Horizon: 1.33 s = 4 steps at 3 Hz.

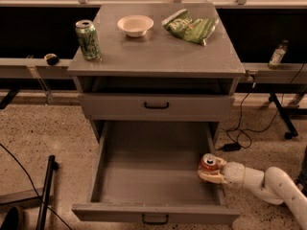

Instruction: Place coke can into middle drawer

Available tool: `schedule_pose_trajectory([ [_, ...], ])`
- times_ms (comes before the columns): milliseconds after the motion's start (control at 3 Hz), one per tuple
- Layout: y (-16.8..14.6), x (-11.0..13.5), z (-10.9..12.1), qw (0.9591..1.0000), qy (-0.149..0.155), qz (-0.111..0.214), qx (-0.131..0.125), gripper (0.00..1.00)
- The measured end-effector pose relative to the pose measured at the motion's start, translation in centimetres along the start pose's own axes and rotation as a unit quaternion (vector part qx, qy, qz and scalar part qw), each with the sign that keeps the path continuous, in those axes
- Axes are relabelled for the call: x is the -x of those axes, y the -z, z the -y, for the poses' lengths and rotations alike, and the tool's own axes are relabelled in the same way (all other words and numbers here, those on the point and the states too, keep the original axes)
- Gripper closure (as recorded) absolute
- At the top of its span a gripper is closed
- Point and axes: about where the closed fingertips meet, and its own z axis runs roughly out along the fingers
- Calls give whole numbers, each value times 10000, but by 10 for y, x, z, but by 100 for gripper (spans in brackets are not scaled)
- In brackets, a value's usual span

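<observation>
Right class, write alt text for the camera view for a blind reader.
The claw holds a small red aluminium coke can upright at the right side of the open grey metal middle drawer. A green soda can stands on the cabinet top.

Arm [268,185]: showing as a smooth white shell; rounded, tube-like links; a darker seam running between two links
Wrist [235,174]: narrowing into a short white cylinder; picking up a warm tint from the light
Gripper [210,173]: showing cream-coloured fingers [207,178], stubby and curved; sitting at the right side of the middle drawer [153,212]; clasping the coke can [208,162]
</observation>
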Motion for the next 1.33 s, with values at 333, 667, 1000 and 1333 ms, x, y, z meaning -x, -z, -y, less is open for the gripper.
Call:
schedule_pose_trajectory([
  [333,9,-5,1,9998,43,-121,-117,50],
  [667,9,-5,1,9998,43,-121,-117,29],
  [1000,9,-5,1,9998,43,-121,-117,4],
  [1333,9,-5,1,9998,43,-121,-116,0],
])
